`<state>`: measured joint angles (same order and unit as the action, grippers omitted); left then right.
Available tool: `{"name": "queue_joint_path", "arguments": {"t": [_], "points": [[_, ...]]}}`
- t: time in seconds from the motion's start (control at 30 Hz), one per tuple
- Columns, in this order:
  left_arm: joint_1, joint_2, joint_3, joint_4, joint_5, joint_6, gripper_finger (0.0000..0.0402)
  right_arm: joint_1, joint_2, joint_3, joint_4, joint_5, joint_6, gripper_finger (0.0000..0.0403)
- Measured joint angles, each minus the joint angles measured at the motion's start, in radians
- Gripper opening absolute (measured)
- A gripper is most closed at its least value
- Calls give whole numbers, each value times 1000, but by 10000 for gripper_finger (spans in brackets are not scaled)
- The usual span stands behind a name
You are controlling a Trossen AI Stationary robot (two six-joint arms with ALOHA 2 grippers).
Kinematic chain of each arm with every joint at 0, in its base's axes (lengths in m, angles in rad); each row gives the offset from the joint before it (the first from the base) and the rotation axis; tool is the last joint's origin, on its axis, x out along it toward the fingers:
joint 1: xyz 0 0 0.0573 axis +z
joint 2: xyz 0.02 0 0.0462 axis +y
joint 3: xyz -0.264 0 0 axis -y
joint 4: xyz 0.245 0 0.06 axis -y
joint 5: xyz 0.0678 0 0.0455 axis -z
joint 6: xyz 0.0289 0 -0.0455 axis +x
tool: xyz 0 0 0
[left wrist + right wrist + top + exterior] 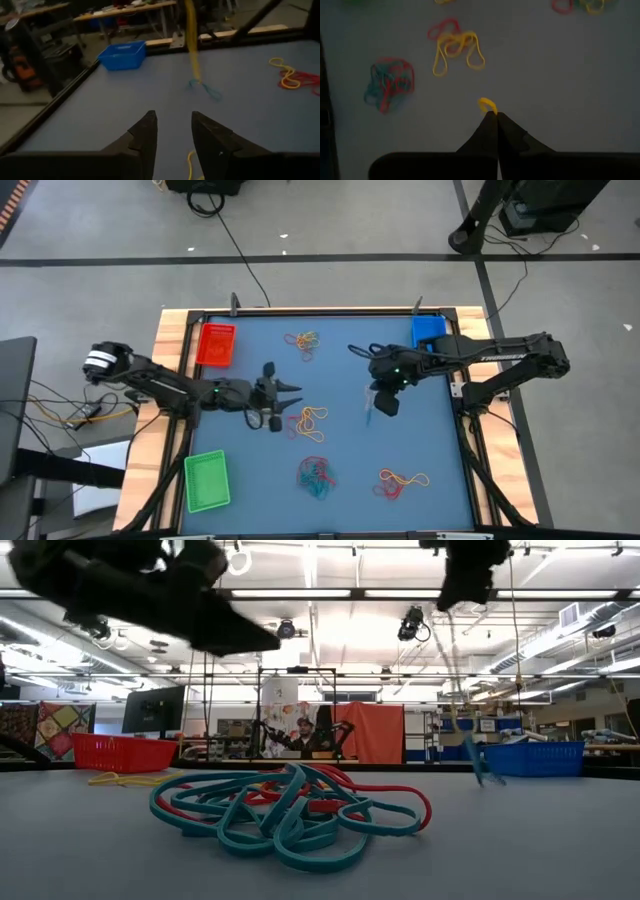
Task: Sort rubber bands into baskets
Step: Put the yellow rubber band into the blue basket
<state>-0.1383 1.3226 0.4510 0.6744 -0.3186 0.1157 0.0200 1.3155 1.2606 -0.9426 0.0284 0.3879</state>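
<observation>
My right gripper point(496, 116) is pinched closed on a yellow rubber band point(487, 105), whose loop pokes out past the fingertips; in the left wrist view that band hangs as a long yellow strand point(192, 45) with a teal band point(205, 90) dangling at its end, just above the mat. The right arm reaches in from the table's right side, its gripper point(383, 402) held above the middle of the blue mat point(350, 470). My left gripper point(285, 395) sits left of centre, fingers point(145, 137) parted and holding nothing. Loose clusters lie around: yellow-red ones point(308, 422) beside the left gripper, a teal-red tangle point(316, 474) toward the near edge, others point(402, 481) at near right and point(303, 341) at the far side. The red basket point(217, 345) sits far left, the blue basket point(428, 330) far right, the green basket point(207, 480) near left, with open mat between them.
</observation>
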Motion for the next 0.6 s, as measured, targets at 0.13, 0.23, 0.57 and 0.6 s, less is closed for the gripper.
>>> {"name": "queue_joint_path", "arguments": {"t": [0.13,0.23,0.57,0.6], "points": [[56,107,72,69,163,23,152,0,-3,0,68,-1,-32,2],[108,194,116,102,260,7,177,0,-12,0,93,-3,-52,2],[152,510,311,152,313,-64,237,0,-28,0,173,90,-70,2],[152,532,328,152,321,-70,239,0,-27,0,177,100,-70,2]]}}
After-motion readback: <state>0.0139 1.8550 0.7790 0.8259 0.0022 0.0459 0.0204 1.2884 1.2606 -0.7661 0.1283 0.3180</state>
